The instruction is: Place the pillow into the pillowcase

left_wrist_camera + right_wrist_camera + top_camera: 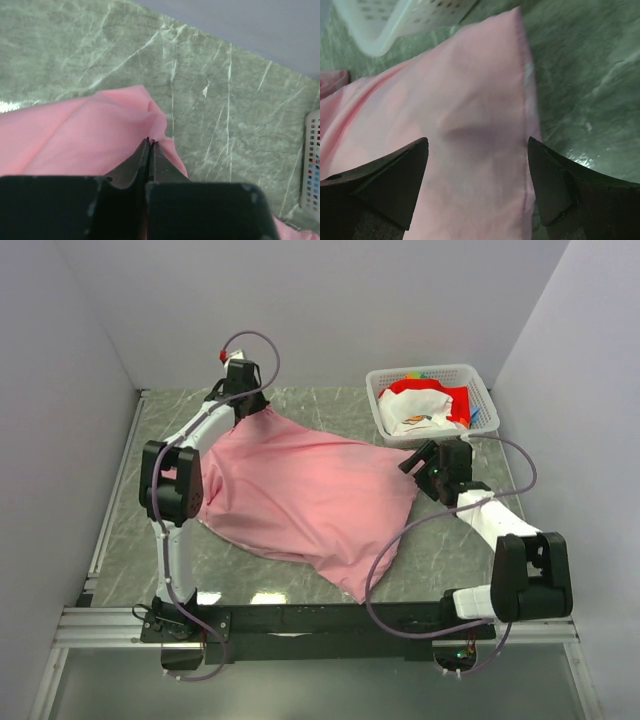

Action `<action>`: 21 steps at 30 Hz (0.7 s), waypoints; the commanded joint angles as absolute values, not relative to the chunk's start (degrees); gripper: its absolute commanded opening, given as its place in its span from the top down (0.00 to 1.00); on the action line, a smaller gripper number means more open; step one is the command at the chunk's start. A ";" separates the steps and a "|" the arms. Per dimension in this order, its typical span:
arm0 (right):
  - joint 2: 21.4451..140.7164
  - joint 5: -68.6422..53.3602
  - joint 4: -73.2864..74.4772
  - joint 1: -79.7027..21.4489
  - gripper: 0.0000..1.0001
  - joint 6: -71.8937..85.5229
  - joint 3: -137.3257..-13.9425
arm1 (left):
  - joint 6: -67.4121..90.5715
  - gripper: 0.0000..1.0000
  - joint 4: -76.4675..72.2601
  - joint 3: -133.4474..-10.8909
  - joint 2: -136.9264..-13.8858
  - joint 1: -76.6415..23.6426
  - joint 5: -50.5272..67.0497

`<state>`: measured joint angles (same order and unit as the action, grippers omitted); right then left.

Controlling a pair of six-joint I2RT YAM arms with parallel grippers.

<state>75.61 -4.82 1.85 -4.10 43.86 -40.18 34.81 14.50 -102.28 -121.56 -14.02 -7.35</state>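
Left claw (150, 144) first: your fingers are pinched flat together on the far corner of the pink thin-fabric pillowcase (300, 495), at about 11 o'clock on the green marble-look table (125, 540). Right claw (477, 145) is spread wide with nothing in it, hovering over the case's corner at roughly 3 o'clock.

The case covers most of the middle of the table, running from that pinched corner down to a point at 5 o'clock. The white plastic mesh basket (377, 400) at 1 o'clock holds some white and red cloth, and it sits just beside the right claw.

I can't spot the cream pillow anywhere in the open. The case looks a bit puffy, so my guess is it's inside, but I can't tell for sure.

Step-wise this reads like you're gripping the corners to straighten or shake the case down. For the next move, you need the right claw dropped onto the hemmed edge (526, 100) and closed on that thin fabric only.

Pose: left arm is stretched far forward, wrist tipped down. Right arm is bent at the elbow, reaching in toward 3 o'clock.
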 commanded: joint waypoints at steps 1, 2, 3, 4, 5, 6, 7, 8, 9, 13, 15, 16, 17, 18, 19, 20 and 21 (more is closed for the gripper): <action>80.23 -2.21 -2.55 -1.32 0.14 44.65 -44.02 | 34.19 0.99 15.38 -105.38 -118.94 -13.98 -10.27; 81.90 -1.76 -2.03 -0.97 0.14 44.30 -45.34 | 34.28 0.99 15.38 -104.68 -117.79 -13.71 -11.15; 85.05 -3.06 -1.85 -0.27 0.13 44.30 -47.35 | 34.63 0.99 15.73 -104.50 -116.56 -13.10 -11.60; 86.38 -3.77 -3.59 -0.26 0.13 44.30 -47.98 | 34.80 0.99 15.65 -104.24 -114.02 -12.75 -11.86; 87.44 -4.13 -4.30 -0.35 0.13 44.21 -48.60 | 34.89 0.99 15.73 -103.72 -112.86 -12.31 -11.08; 89.02 -5.09 -4.92 -0.35 0.13 44.21 -49.82 | 35.15 0.99 16.17 -103.80 -111.72 -11.43 -10.90; 89.64 -5.62 -6.66 -0.26 0.14 44.03 -50.44 | 35.33 0.99 17.65 -104.15 -109.79 -10.90 -10.99; 90.08 -5.80 -7.11 -0.26 0.16 43.51 -51.23 | 35.51 0.99 18.54 -104.67 -108.91 -10.46 -10.90; 90.70 -5.63 -7.03 -0.26 0.19 43.42 -52.89 | 36.20 0.99 19.07 -104.68 -107.85 -9.33 -10.46; 91.06 -7.11 -5.28 -0.26 0.94 42.02 -56.25 | 38.14 0.99 19.60 -103.01 -100.22 -6.33 -8.44; 88.35 -7.29 -4.31 -0.26 1.00 42.01 -55.99 | 38.84 0.99 20.29 -102.57 -97.83 -4.76 -9.22; 86.59 -7.47 -3.78 -0.26 1.00 41.92 -55.29 | 39.20 0.99 21.00 -102.83 -95.73 -4.22 -9.75; 84.48 -7.64 -3.69 -0.26 1.00 41.84 -54.59 | 39.55 0.99 21.53 -103.18 -94.58 -3.70 -10.02; 79.76 -7.56 -3.43 -0.35 1.00 41.49 -54.15 | 40.25 0.99 22.75 -103.53 -93.61 -2.39 -10.37; 77.45 -7.56 -0.73 -0.26 1.00 40.70 -54.58 | 40.69 0.99 23.37 -103.88 -91.60 -1.76 -11.42; 74.91 -7.47 0.08 -0.35 1.00 40.26 -55.19 | 40.95 0.99 24.07 -104.41 -90.45 -1.06 -11.60; 70.10 -7.64 1.57 -0.26 1.00 39.73 -56.67 | 41.04 0.99 25.04 -104.68 -89.40 -0.18 -11.86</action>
<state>84.75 -9.56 -0.93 -1.02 42.65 -53.54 39.16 26.06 -102.08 -96.03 -4.19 -7.18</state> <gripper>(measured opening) 0.008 0.015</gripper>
